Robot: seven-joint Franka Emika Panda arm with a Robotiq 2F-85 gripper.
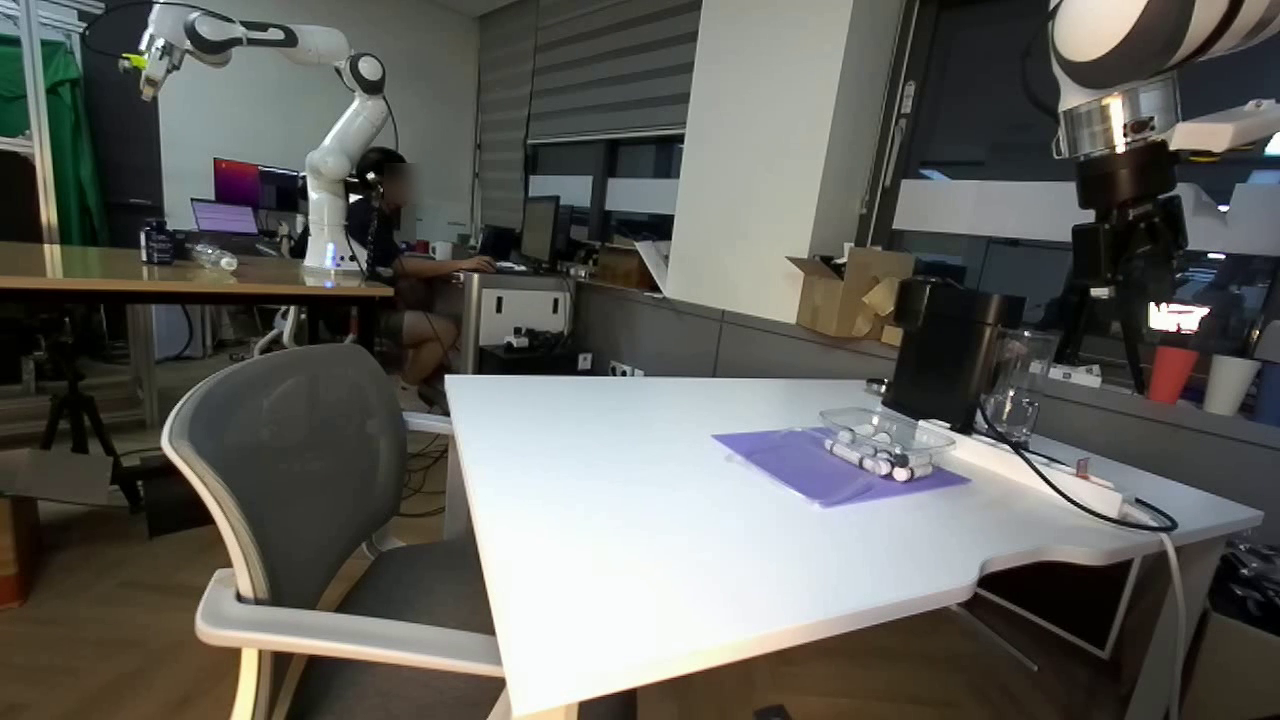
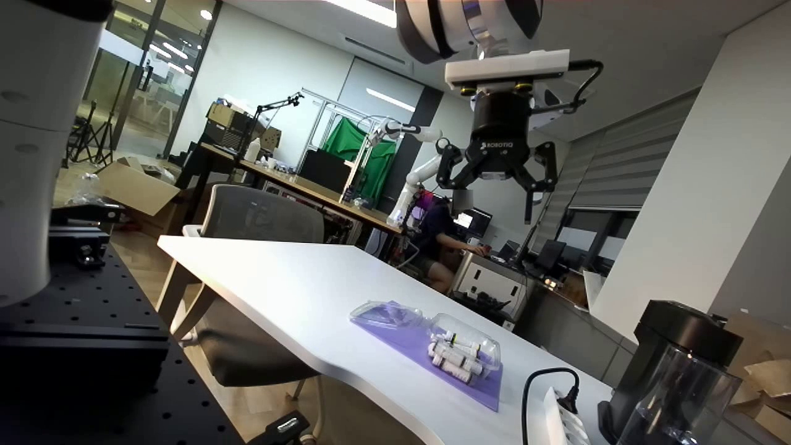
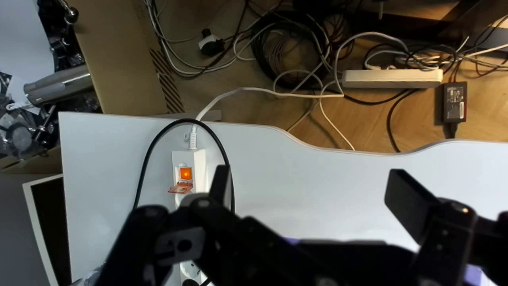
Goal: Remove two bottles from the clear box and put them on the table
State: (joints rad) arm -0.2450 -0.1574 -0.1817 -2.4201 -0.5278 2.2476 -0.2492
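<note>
Several tiny whitish bottles [image 1: 868, 452] lie in a heap in the small clear box [image 1: 938, 436], which sits on a purple mat. The bottles [image 2: 456, 358] and the clear box [image 2: 489, 341] also show in an exterior view, with the transparent lid [image 2: 388, 314] folded open beside it. The white table [image 1: 620, 530] carries them. My gripper [image 2: 495, 204] is open and empty, high above the table, fingers pointing down. In the wrist view the open fingers [image 3: 311, 186] are apart over bare tabletop. The box and bottles are hidden there.
The purple mat [image 2: 489, 393] lies under the box. A white power strip [image 3: 201, 174] with a looping black cable [image 3: 143, 174] lies beside it. A tall black machine [image 1: 945, 350] and a clear jug [image 1: 1015, 390] stand behind. A grey chair [image 1: 310, 480] is at the table's side.
</note>
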